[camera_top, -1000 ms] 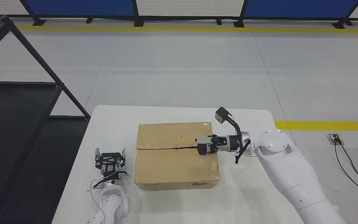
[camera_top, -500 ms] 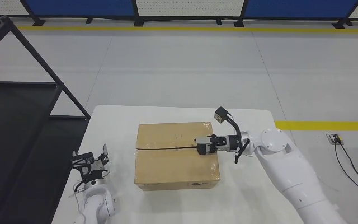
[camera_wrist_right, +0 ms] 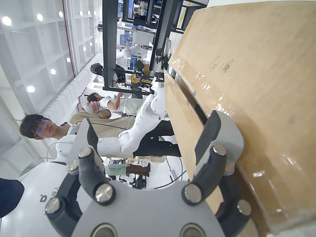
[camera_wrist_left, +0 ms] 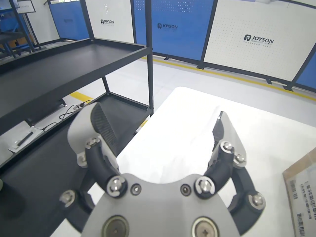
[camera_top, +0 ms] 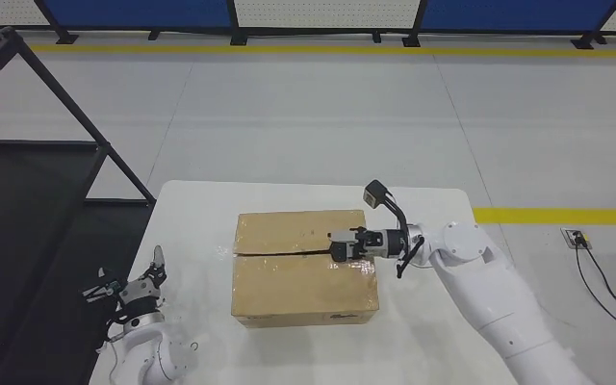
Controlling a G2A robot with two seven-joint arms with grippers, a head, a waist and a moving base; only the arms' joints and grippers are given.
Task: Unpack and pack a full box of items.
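Grey workshop floor with a yellow line around, blue and white partition panels [camera_top: 135, 12] at the far side. White worktop [camera_top: 423, 327] below both arms.

Directly under the right claw [camera_top: 339, 248], the cardboard box [camera_top: 298, 279]. Lying flat in the middle of the worktop, flaps folded down. Glossy clear tape along the centre seam [camera_top: 289, 253], which runs straight ahead of this claw's fingertips. Thin dark gap between the two flaps there, seen from the right wrist. Fingers of this claw spread wide apart, clamped on nothing. Wrist rolled onto its side, one finger [camera_wrist_right: 212, 134] laid against the box top just beside the seam, the other well clear of the cardboard.

Left claw [camera_top: 130, 281] raised well above the worktop's edge, well apart from the box. Fingers likewise spread apart and empty, with bare worktop between and ahead of them. Black shelf rack [camera_wrist_left: 74, 60] just beyond the outer finger, on the side away from the box. One corner of the box, with printed labels on it, off to the side of the inner finger, not touching it
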